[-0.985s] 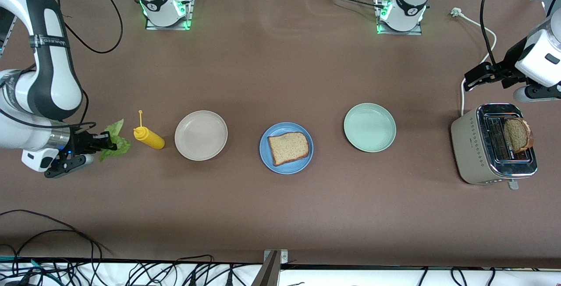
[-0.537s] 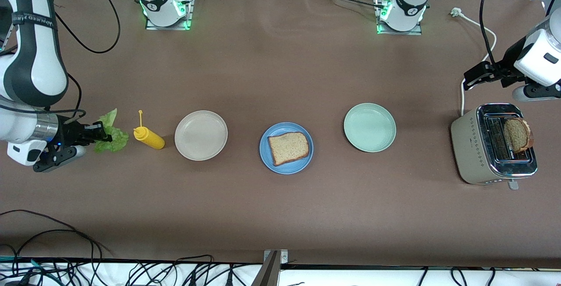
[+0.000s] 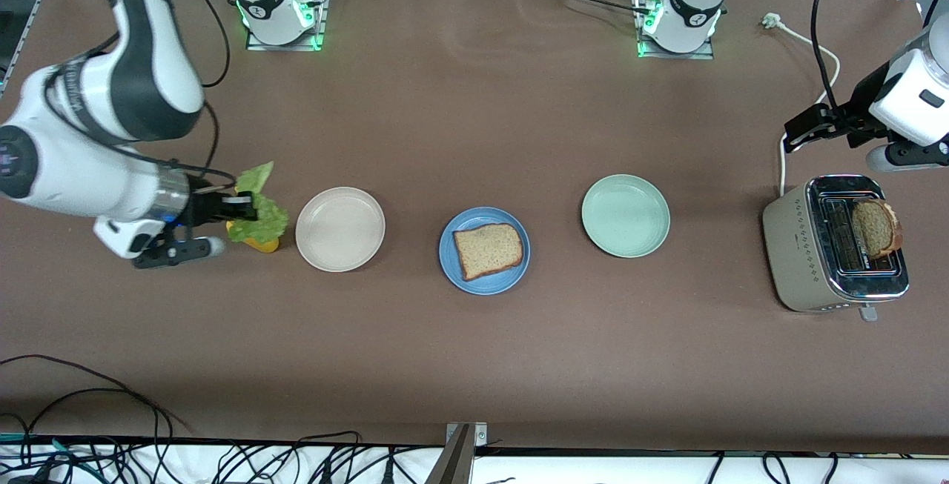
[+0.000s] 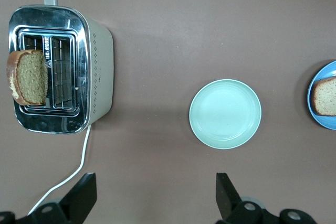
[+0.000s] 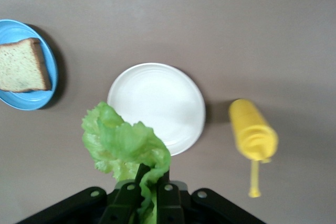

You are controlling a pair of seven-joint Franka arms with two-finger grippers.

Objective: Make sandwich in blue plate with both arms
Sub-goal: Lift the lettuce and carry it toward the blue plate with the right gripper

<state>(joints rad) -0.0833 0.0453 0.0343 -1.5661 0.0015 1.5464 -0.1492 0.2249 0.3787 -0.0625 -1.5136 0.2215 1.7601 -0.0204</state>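
Right hand (image 3: 241,208) clenched on lettuce (image 3: 259,211) above mustard bottle (image 5: 253,136). Left hand (image 4: 155,198) released, waiting above bench (image 3: 474,365). One slice (image 3: 488,250) on blue plate (image 3: 452,269); toaster slice (image 3: 875,228) left.

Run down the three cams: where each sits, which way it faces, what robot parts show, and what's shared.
Front view: high across the table, facing both bases; both arms show, right gripper holding lettuce above the mustard bottle, left gripper waiting open above the toaster.
Left wrist view: looks down on toaster, green plate; own fingertips show.
Right wrist view: looks down on beige plate, mustard bottle; own gripper clamps lettuce.
Shared: blue plate with bread slice in all three.
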